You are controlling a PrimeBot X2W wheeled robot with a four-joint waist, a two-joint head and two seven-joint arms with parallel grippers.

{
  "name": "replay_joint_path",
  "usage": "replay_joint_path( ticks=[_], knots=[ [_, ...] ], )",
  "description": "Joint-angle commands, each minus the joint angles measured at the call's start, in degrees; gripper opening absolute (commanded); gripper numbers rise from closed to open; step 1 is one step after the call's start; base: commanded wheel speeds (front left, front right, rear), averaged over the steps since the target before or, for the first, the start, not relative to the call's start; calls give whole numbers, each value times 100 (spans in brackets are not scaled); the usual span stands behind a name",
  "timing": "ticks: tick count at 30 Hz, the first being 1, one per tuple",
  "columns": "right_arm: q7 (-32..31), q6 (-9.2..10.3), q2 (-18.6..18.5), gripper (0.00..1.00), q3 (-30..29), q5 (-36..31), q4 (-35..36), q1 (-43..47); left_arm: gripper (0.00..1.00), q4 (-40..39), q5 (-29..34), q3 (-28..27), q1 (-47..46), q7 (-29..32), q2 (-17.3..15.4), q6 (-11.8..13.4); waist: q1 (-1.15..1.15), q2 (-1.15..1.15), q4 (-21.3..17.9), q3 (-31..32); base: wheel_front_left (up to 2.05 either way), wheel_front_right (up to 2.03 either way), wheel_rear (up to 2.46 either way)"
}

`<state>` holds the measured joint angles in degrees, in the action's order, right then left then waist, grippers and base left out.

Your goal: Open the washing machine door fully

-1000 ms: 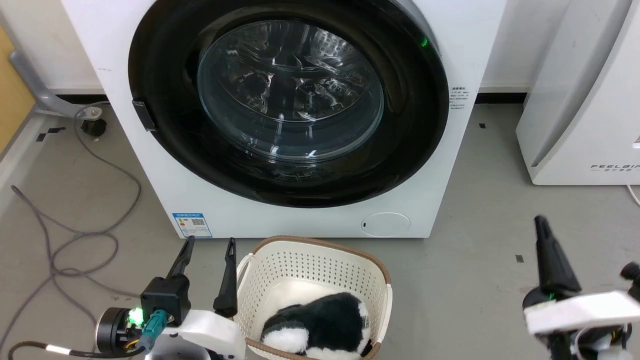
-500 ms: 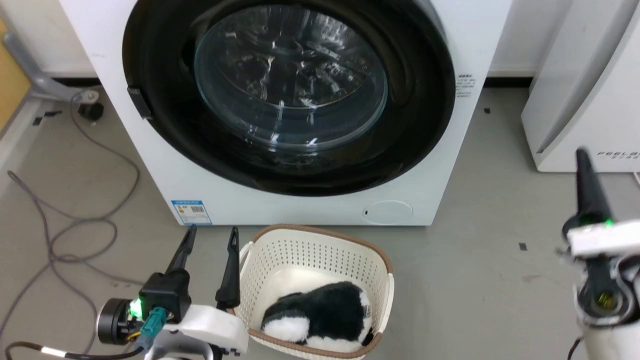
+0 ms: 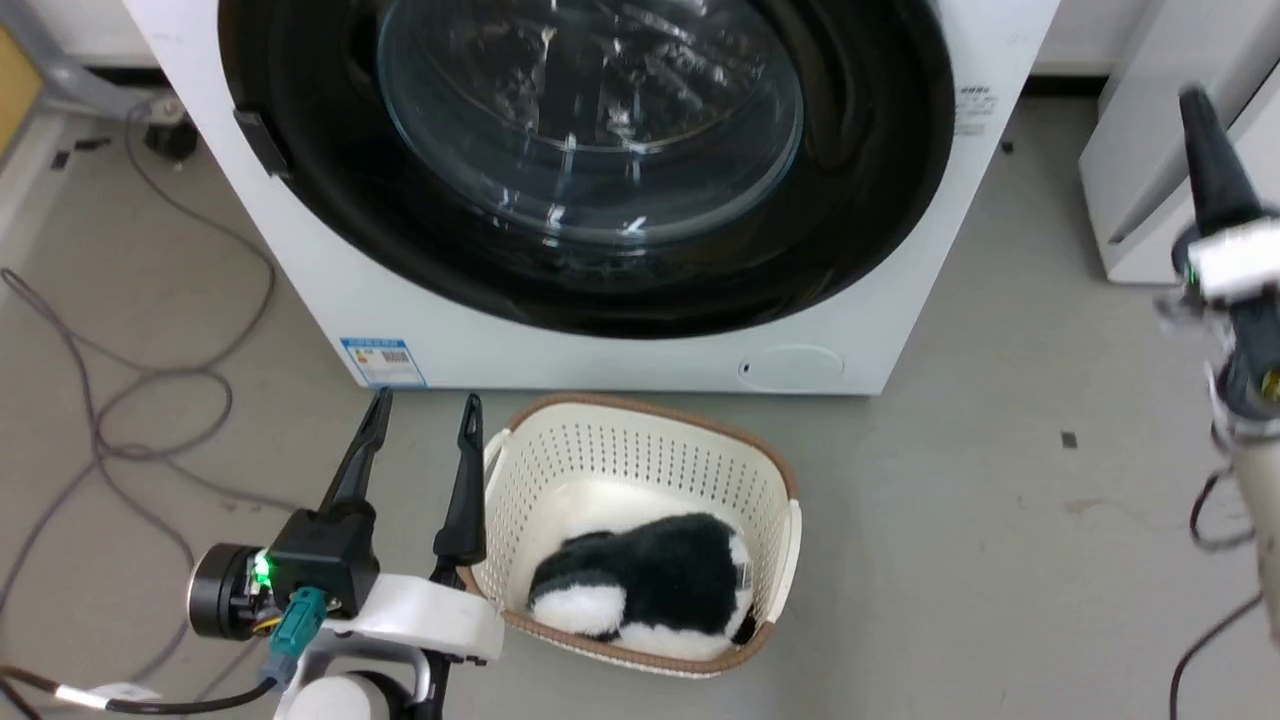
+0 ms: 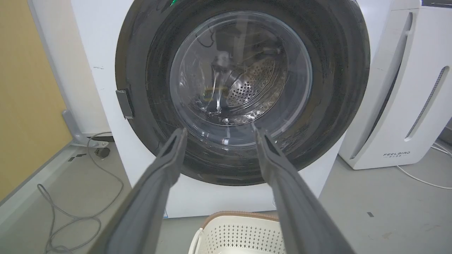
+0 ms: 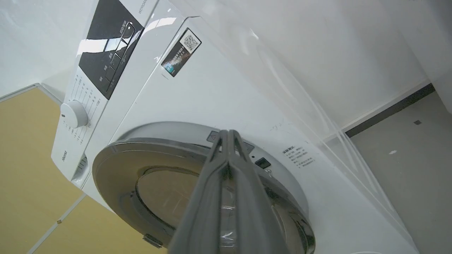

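The white washing machine (image 3: 600,360) stands before me, its glossy black door (image 3: 590,130) with the clear glass bowl covering the drum mouth. In the right wrist view the door (image 5: 116,158) looks slightly lifted off the machine (image 5: 212,88) on its latch side. My right gripper (image 3: 1195,105) is shut on nothing and hangs in the air to the right of the door, its fingertips (image 5: 227,132) pointing at the door's upper edge. My left gripper (image 3: 425,405) is open low in front of the machine. Between its fingers (image 4: 219,129) shows the door (image 4: 240,81).
A cream basket (image 3: 640,430) holding a black-and-white plush toy (image 3: 650,585) sits on the floor before the machine, lower than my left gripper's right finger. A white FEELBIRD appliance (image 4: 406,106) stands to the right. Cables (image 3: 130,400) lie on the floor at left.
The head camera has shifted, so the machine sits higher in view. My right gripper has risen from the lower right to beside the door. The left gripper has held still.
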<state>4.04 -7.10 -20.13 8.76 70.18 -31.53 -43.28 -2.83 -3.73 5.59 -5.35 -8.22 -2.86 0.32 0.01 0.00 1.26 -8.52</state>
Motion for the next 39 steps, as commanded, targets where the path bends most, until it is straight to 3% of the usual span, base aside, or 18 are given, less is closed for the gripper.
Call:
replay_joint_path(
  ticks=[1,10,17,33,39],
  knots=[
    [-48,-23,-93,0,130,210,-186,-324,100,-55,-29,37,-108,-67,-5,-8,0,0,19,-92,0,0,0],
    [-777,-26,-277,0,1226,545,-1264,-2000,100,-252,-37,122,-332,-175,-4,-2,0,0,82,-502,0,0,0],
    [-1302,-28,-216,0,1927,755,-1820,-3031,100,-363,-28,174,-465,-258,-4,-5,0,0,99,-779,0,0,0],
    [-2443,-33,43,0,3375,1345,-2983,-4639,100,-481,-158,382,-761,-450,-3,66,0,0,233,-1267,0,0,0],
    [-3187,-35,77,0,3826,1707,-3262,-4970,100,-469,-223,475,-830,-522,-3,106,-1,0,283,-1356,0,0,0]
  ],
)
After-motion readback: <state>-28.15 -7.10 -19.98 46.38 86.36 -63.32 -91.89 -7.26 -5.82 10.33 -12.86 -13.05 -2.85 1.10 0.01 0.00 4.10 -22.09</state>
